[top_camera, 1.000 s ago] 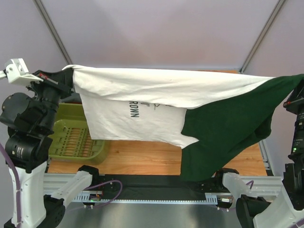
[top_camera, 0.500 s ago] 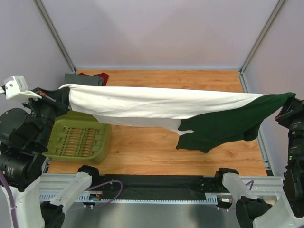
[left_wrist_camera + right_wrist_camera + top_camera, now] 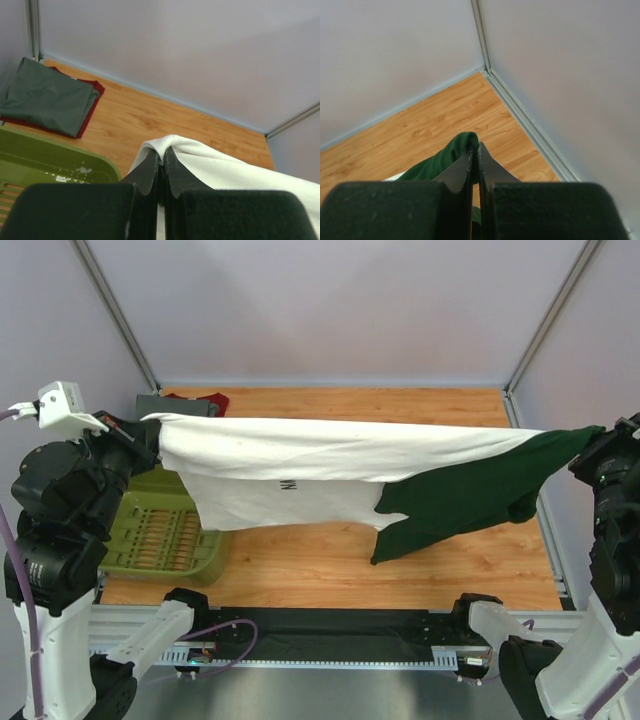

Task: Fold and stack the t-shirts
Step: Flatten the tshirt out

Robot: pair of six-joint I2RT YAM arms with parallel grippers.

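The white t-shirt (image 3: 300, 470) with a dark green shoulder part (image 3: 470, 495) hangs stretched in the air across the table between both arms. My left gripper (image 3: 150, 430) is shut on its white edge at the left; the pinched white fold (image 3: 172, 145) shows in the left wrist view. My right gripper (image 3: 597, 440) is shut on the green end at the right; the green fold (image 3: 455, 150) shows in the right wrist view. The grey t-shirt (image 3: 45, 97) lies folded on the dark red t-shirt (image 3: 92, 102) at the far left corner (image 3: 185, 403).
An olive-green plastic basket (image 3: 160, 540) stands at the left, under the shirt's white end. The wooden table (image 3: 400, 560) runs to a metal rail (image 3: 530, 125) at the right wall. Grey walls close the back and sides.
The stretched shirt has dropped from high up and then swung so that more of its white front and printed letters hang down. Both grippers keep hold of its ends.
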